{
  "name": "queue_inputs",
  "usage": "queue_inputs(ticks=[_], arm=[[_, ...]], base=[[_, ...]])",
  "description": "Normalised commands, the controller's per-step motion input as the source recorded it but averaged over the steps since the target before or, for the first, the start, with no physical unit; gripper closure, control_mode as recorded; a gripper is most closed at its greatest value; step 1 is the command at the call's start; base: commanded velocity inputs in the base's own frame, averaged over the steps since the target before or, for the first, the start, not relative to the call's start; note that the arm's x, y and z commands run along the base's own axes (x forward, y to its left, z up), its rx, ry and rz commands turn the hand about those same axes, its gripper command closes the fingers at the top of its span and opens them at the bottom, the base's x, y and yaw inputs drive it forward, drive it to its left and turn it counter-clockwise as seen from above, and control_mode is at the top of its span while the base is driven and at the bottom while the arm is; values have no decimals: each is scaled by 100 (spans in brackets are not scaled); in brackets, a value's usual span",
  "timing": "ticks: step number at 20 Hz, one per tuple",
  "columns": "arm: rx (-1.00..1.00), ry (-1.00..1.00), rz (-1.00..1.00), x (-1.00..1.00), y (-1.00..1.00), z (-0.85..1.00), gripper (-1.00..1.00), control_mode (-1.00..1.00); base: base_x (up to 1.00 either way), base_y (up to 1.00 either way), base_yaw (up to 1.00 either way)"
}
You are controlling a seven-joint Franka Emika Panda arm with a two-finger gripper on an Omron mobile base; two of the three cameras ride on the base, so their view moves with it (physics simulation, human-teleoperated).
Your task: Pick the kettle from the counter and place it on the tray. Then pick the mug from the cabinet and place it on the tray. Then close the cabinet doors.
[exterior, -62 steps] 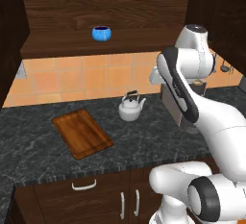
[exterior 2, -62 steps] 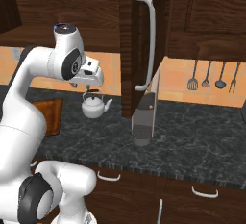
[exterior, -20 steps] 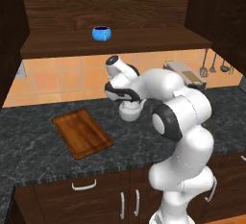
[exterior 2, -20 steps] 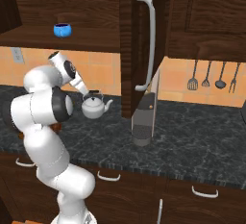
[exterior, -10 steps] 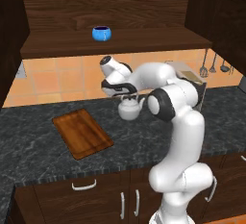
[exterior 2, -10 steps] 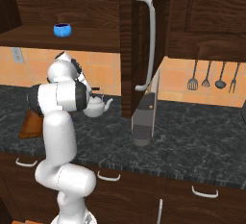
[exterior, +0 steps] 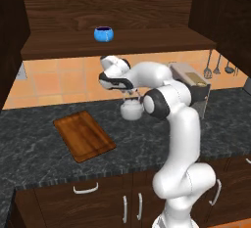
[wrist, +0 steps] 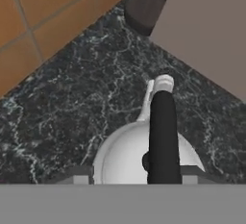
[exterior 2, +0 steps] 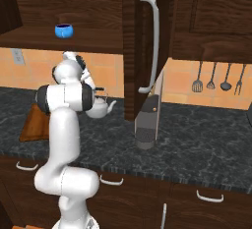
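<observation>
Currently the gripper (wrist: 129,172) is hanging directly over the kettle (exterior: 131,110), which is standing upright on the counter (exterior: 39,153), to the right of the tray (exterior: 83,135) and well apart from it. In the hand view the arched dark handle (wrist: 162,136) is running between the two fingers (wrist: 77,174); whether the jaws are already pinching it cannot be told. By judgement, the kettle is rigid, smooth metal, moderately light, and slippery on its rounded body, so the handle's crown is offering the securest hold. Gripped there, the body may be swinging slightly under the hand. Relative to the kettle, the mug (exterior: 103,34) is sitting above, on the cabinet (exterior: 98,11) shelf.
</observation>
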Motion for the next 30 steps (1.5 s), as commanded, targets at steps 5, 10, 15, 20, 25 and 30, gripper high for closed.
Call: queue_inputs(ticks=[5, 10, 15, 20, 25, 30], arm=[[1, -30, 0, -41, -3, -68, 100, -100], [5, -39, 0, -99, -8, -59, 100, -100], [2, -18, 1, -100, -3, -2, 100, -100], [3, -19, 14, -88, 2, 28, 100, -100], [5, -17, 20, -31, 18, 74, 100, -100], [-1, -5, 22, -38, 46, 69, 100, -100]], base=[[0, 0, 0], [0, 0, 0], [0, 0, 0], [0, 0, 0], [0, 0, 0], [0, 0, 0]])
